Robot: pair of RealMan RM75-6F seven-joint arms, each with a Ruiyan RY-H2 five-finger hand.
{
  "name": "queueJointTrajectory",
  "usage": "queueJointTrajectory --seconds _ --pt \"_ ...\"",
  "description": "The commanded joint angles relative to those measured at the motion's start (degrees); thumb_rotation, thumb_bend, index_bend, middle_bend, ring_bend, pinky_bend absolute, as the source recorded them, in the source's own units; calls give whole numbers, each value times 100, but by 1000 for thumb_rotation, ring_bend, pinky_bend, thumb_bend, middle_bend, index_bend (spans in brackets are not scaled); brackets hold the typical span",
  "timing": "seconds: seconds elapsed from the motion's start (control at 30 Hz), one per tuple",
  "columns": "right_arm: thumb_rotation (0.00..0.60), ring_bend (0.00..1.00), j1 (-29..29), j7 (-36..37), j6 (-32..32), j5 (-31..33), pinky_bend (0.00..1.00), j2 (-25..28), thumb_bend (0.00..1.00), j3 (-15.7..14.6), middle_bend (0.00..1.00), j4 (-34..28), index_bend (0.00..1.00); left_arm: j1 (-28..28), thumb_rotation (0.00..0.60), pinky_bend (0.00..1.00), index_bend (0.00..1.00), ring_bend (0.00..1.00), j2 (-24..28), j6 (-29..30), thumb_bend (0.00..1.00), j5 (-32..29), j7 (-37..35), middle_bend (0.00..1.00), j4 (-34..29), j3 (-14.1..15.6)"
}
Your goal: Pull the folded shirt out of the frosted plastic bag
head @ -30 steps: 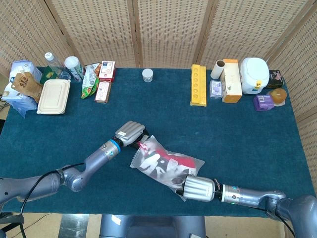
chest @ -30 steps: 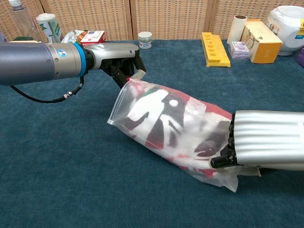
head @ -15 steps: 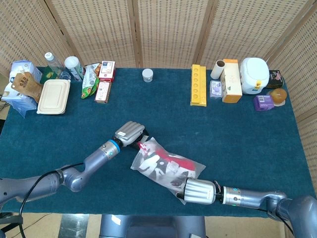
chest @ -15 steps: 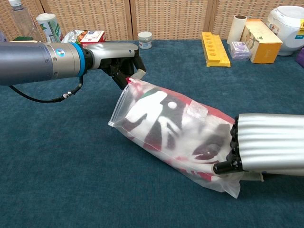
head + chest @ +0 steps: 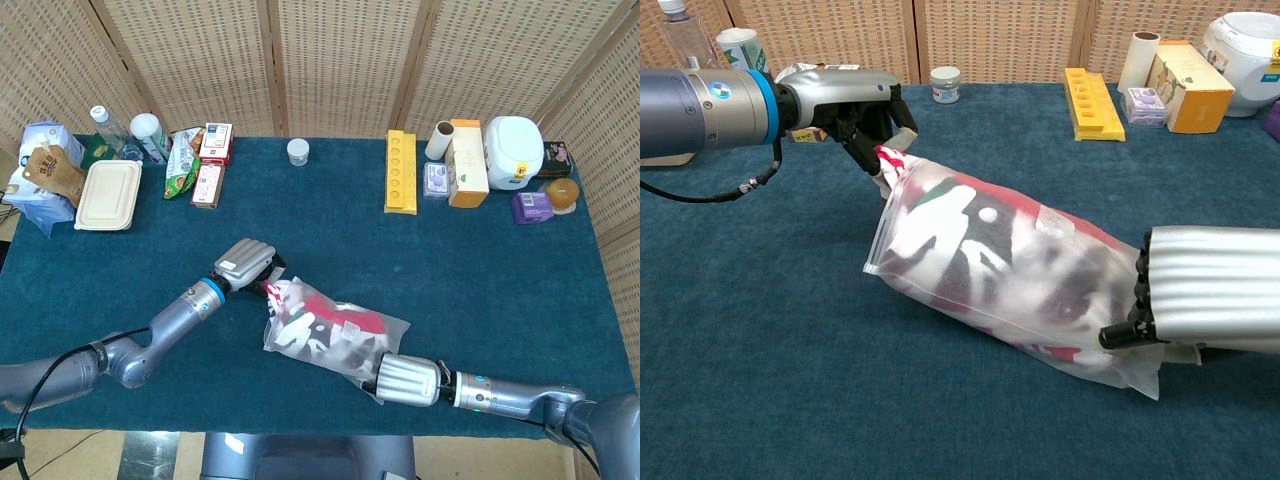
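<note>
The right hand is holding the bag and the left hand the shirt near the front edge of the table.

The frosted plastic bag (image 5: 1010,280) is lying toward the front edge of the blue table (image 5: 480,260), the folded shirt (image 5: 970,250) sitting mostly inside it. The left hand (image 5: 855,105) is pinching a red bit of the shirt poking out at the bag's open end, though the exact grip is partly hidden. The right hand (image 5: 1210,290) is gripping the bag's opposite closed end, fingers curling under it.
</note>
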Motion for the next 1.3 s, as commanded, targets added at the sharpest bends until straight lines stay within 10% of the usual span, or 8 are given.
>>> queueJointTrajectory --seconds 0.03,1.3 --pt "600 1000 -8 -5 -29 28 1000 24 532 3 930 -14 833 34 600 1000 805 1000 52 24 421 27 -33 1000 -16 13" --pt "600 1000 -656 108 36 809 1000 653 536 180 935 274 839 688 600 1000 805 1000 812 363 422 230 -574 1000 426 128"
